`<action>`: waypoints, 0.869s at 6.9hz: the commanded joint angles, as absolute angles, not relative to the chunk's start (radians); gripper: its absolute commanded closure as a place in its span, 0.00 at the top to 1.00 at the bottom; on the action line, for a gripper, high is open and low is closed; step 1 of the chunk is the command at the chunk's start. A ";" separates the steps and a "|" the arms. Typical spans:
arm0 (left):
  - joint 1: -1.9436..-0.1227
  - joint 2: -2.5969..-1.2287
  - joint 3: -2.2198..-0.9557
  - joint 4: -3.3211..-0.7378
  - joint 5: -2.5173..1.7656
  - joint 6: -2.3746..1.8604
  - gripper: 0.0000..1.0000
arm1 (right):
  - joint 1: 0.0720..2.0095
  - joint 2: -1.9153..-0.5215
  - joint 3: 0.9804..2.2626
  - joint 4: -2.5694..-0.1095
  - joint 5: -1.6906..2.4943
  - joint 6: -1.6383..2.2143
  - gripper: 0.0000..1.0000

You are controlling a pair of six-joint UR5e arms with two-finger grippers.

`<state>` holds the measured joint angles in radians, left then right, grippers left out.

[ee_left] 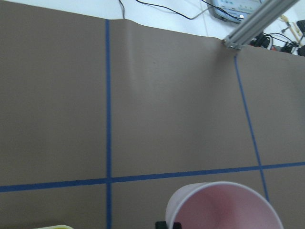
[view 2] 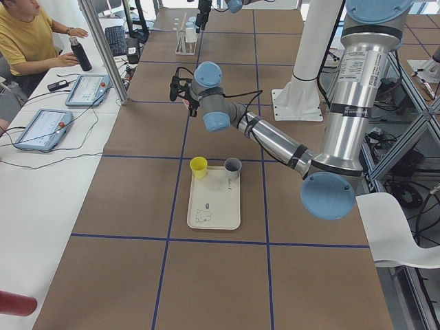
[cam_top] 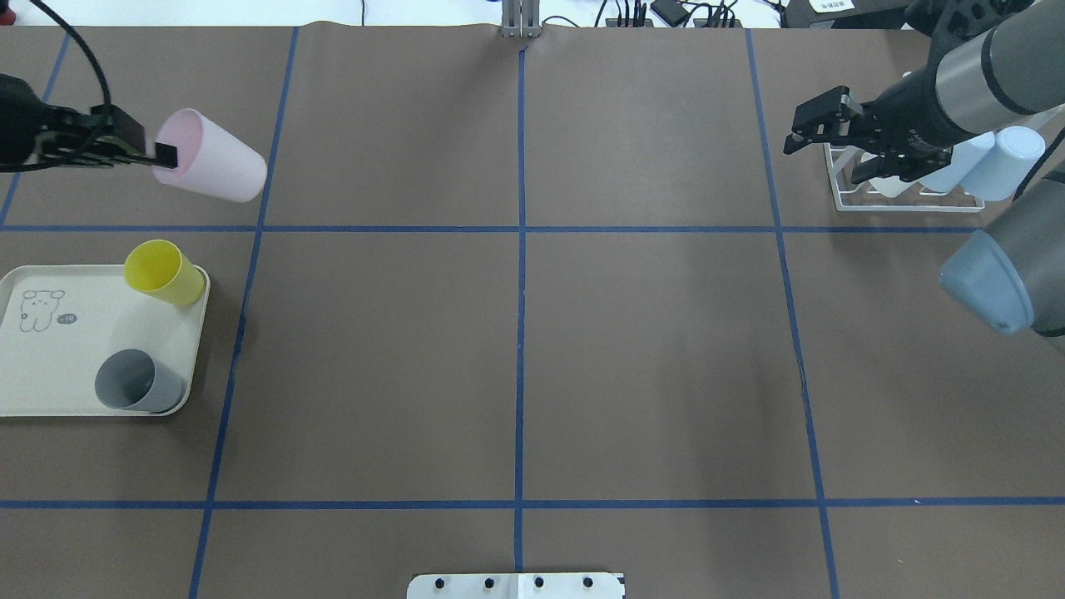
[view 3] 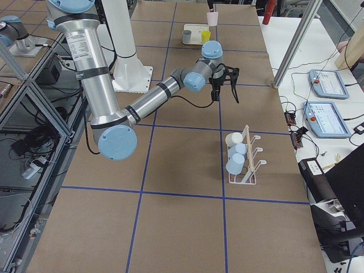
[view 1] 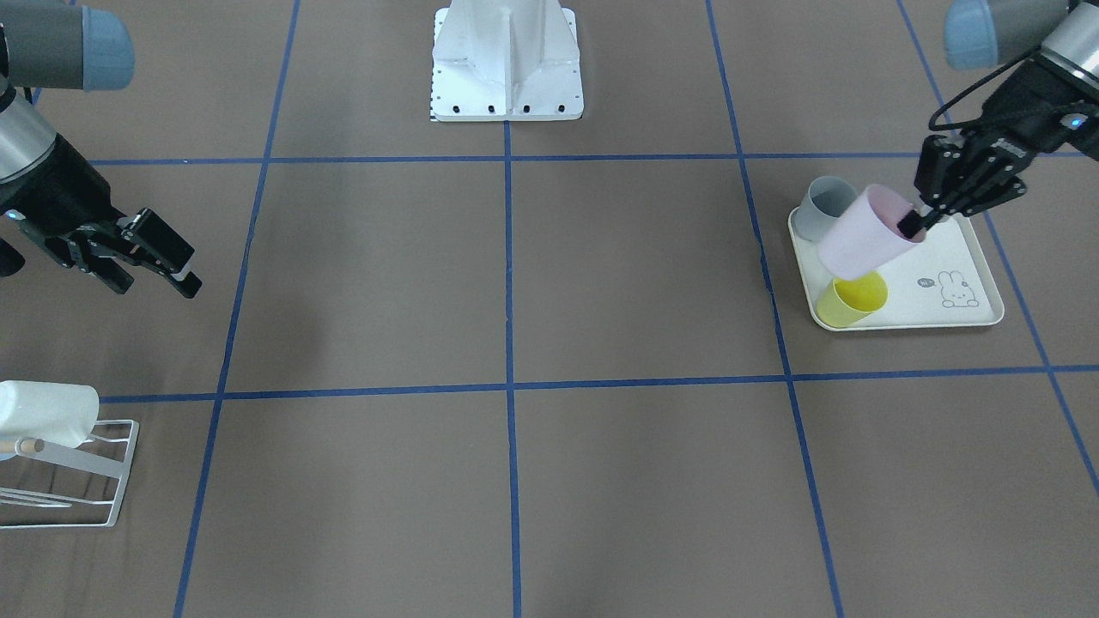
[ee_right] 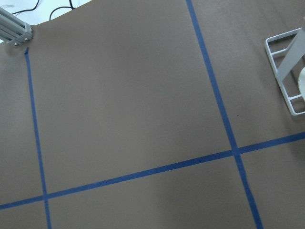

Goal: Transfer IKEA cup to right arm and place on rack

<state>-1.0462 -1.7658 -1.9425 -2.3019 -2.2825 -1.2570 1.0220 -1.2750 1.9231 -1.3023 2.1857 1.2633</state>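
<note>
My left gripper is shut on the rim of a pink cup, with one finger inside the mouth. It holds the cup tilted in the air beside the tray; the front view shows the gripper and the cup, and the left wrist view shows the cup's mouth. My right gripper is open and empty, in front of the white wire rack; the gripper also shows in the front view. The rack has a wooden dowel and holds white and light blue cups.
A cream rabbit-print tray lies at the table's left end with a yellow cup and a grey cup on it. The robot's white base stands at mid-table. Blue tape lines cross the brown table.
</note>
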 commanded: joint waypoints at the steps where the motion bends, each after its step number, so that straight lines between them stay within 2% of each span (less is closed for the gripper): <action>1: -0.916 -1.868 -1.942 -2.321 -2.241 -1.410 0.00 | 0.987 -1.217 1.948 -1.302 2.186 1.389 0.99; 4: -0.735 -2.044 -1.921 -2.330 -2.083 -1.604 0.00 | 0.924 -1.158 2.023 -1.264 2.189 1.586 0.99; 5: -0.709 -2.060 -1.914 -2.400 -2.063 -1.633 0.00 | 0.923 -1.161 2.016 -1.138 2.221 1.677 0.99; 6: -0.704 -2.060 -1.855 -2.586 -2.063 -1.742 0.00 | 0.923 -1.172 2.002 -0.982 2.235 1.780 0.99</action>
